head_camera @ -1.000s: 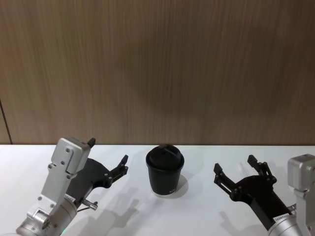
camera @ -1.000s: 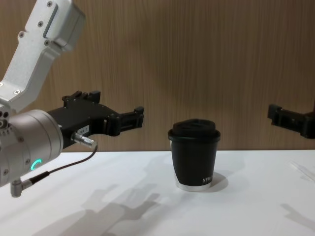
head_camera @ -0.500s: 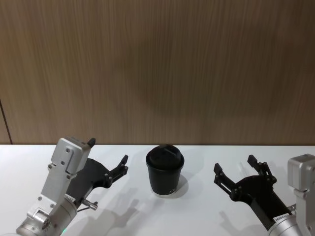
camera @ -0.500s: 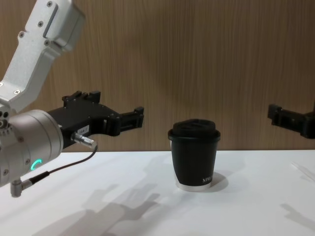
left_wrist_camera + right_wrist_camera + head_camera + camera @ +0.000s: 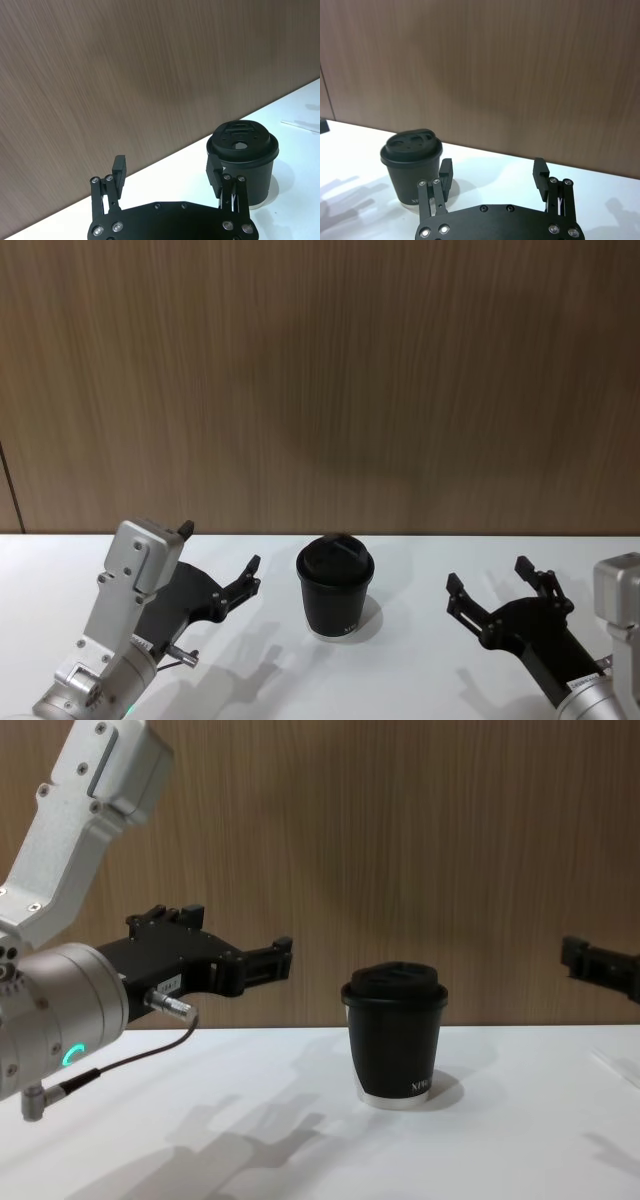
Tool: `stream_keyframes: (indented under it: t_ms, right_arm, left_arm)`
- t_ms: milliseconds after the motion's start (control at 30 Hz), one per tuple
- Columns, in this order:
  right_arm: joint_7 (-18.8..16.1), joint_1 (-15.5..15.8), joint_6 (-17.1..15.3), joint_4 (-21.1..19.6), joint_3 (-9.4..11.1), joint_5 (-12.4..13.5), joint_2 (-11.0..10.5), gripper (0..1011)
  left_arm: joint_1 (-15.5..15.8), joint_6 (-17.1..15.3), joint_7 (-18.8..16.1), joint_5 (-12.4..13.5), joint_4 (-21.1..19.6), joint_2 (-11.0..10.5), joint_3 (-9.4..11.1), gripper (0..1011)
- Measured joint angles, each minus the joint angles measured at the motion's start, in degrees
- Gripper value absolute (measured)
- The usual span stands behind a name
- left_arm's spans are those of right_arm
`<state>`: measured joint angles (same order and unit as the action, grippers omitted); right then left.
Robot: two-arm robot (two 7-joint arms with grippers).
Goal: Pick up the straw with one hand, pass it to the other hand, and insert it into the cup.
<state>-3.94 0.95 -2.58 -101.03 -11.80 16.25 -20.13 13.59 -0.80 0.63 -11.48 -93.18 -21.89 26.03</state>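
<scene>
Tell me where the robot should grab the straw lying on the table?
Probably near the middle of the straw, coming straight down from above with the open right gripper, fingers either side of its thin width. It lies flat on the table, right of the cup, so nothing fits underneath from the side.

The cup [image 5: 395, 1040] is black, with a silver base rim and white lettering. The left gripper [image 5: 220, 546] and right gripper [image 5: 488, 573] are black, the left's wrist silver with a green glow. White table [image 5: 400, 670], white straw [image 5: 300, 126], brown wood-grain wall [image 5: 320, 390].
</scene>
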Motion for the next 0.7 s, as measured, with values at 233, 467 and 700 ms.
stream_keyframes:
  t_ms: [233,467,700]
  right_arm:
    - [-0.26,0.09,-1.43,0.26,1.1,-0.21,-1.08,1001]
    - [-1.0,0.22,-4.08,0.4,2.32,-0.27,-2.46,1001]
    - [-1.76,0.66,-7.29,-0.06,3.09,0.2,-3.29,1001]
  left_arm:
    - [0.0,0.0,0.0,0.0,0.0,0.0,0.0,1003]
    - [0.0,0.0,0.0,0.0,0.0,0.0,-0.01,1003]
    - [0.0,0.0,0.0,0.0,0.0,0.0,0.0,1003]
